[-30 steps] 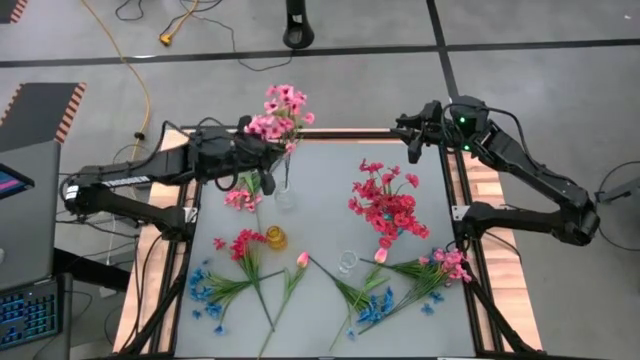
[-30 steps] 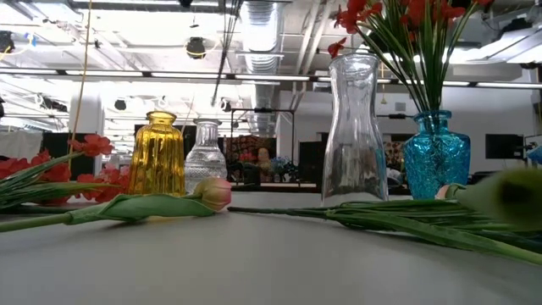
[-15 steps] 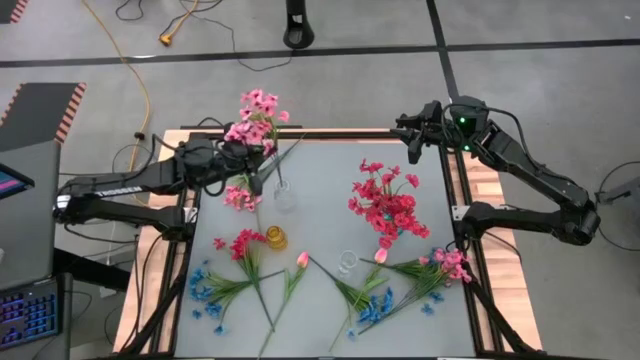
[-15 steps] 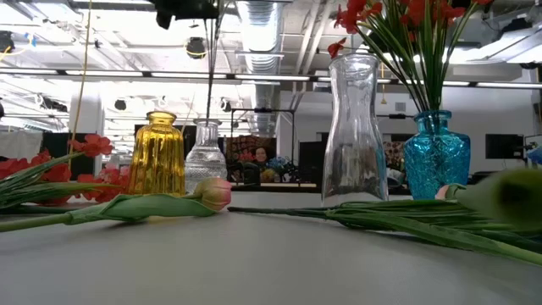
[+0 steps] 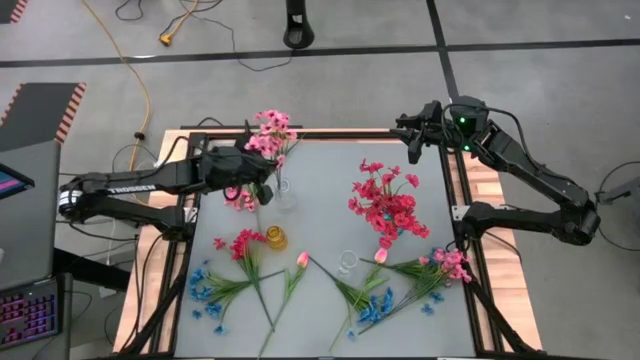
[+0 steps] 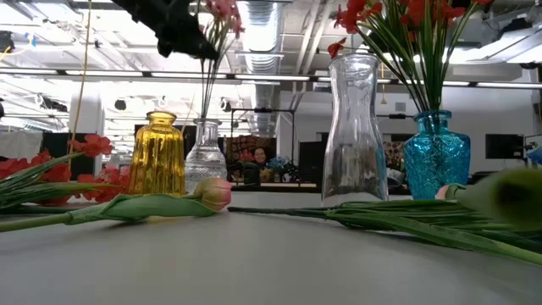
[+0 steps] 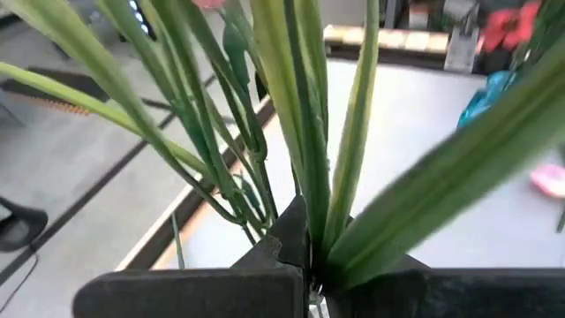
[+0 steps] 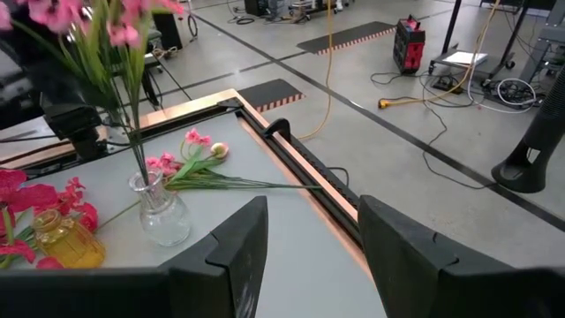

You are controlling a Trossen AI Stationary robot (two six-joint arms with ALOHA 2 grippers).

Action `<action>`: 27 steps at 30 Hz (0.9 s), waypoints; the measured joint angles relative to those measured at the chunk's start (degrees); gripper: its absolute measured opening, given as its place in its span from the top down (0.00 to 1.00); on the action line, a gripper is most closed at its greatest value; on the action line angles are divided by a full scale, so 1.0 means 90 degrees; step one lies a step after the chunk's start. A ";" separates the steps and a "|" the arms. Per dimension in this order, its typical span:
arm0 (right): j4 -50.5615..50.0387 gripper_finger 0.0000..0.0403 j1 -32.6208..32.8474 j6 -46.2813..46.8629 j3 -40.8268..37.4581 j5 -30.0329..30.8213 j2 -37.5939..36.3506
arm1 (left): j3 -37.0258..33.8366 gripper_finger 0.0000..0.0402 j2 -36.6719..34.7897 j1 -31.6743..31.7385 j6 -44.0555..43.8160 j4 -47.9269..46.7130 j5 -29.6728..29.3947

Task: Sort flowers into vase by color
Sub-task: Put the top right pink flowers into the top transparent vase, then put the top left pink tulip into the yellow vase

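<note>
A bunch of light pink flowers (image 5: 270,132) stood with its green stems (image 7: 305,150) reaching down into the mouth of a small clear vase (image 5: 286,197), the blossoms spread above it. The left gripper (image 5: 258,168) was clamped tight on the stems just above that vase; in the left wrist view the dark fingers (image 7: 265,269) pinched the stalks together at their base. In the low view the same gripper showed as a dark shape up above the clear vase (image 6: 204,157), with the stems running down into its neck.

Just beside the clear vase, on the side of the left arm, a few more pink sprigs (image 5: 240,200) lay flat on the table (image 5: 320,170). Nearer the front edge from the vase stood a small yellow vase (image 5: 275,238), with a red sprig (image 5: 243,245) lying next to it and blue sprigs (image 5: 208,290) beyond. A pink bud on a stem (image 5: 301,260) lay near a second clear vase (image 5: 347,262).

Across the table from the small clear vase, a full bunch of deep red-pink flowers (image 5: 388,205) stood in a blue vase (image 6: 435,154). Further pink and blue sprigs (image 5: 425,275) lay in front of it.

The right gripper (image 5: 412,140) hung at the far corner of the table, well apart from the clear vase, its fingers (image 8: 225,252) parted and grasping nothing.
</note>
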 joint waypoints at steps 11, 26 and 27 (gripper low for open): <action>0.0000 0.50 0.0000 0.0001 0.0000 0.0000 0.0000 | 0.0001 0.77 -0.0183 0.0000 -0.0265 -0.0377 0.0000; 0.0000 0.50 0.0000 0.0002 0.0000 -0.0002 0.0000 | 0.0002 0.56 -0.1259 -0.0002 -0.1574 -0.2528 -0.0383; 0.0000 0.50 0.0000 0.0001 0.0000 -0.0001 0.0000 | 0.0002 0.57 -0.1290 -0.0002 -0.1847 -0.2747 -0.0543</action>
